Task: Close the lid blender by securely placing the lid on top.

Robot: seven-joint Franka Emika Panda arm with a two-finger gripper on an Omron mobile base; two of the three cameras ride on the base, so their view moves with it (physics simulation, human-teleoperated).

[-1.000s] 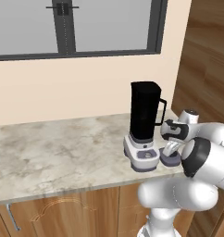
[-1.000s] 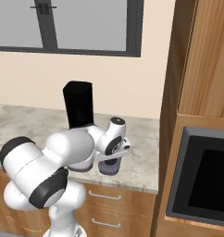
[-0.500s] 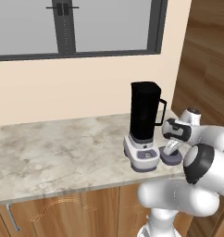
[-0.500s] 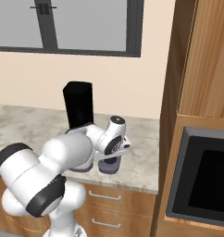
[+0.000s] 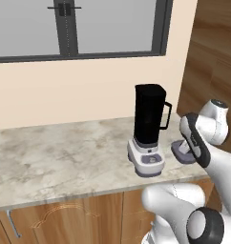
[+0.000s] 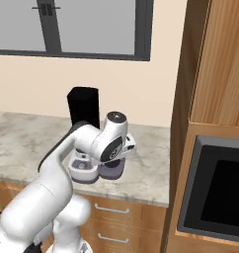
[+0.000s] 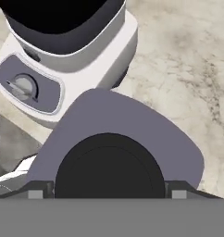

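Hand view: lid (image 7: 118, 139) close below; base views: blender (image 5: 149, 128) open-topped.

A marbled beige tabletop (image 5: 60, 157) is carried on wooden cabinets (image 5: 65, 221) with metal drawer handles (image 6: 107, 209). Behind it a plain cream wall (image 5: 65, 90) is seen, topped by a dark-framed window (image 5: 79, 26) with grey panes. At the right, tall wood panelling (image 6: 215, 64) is fitted above a black built-in oven (image 6: 218, 190). Even, soft light is cast throughout.
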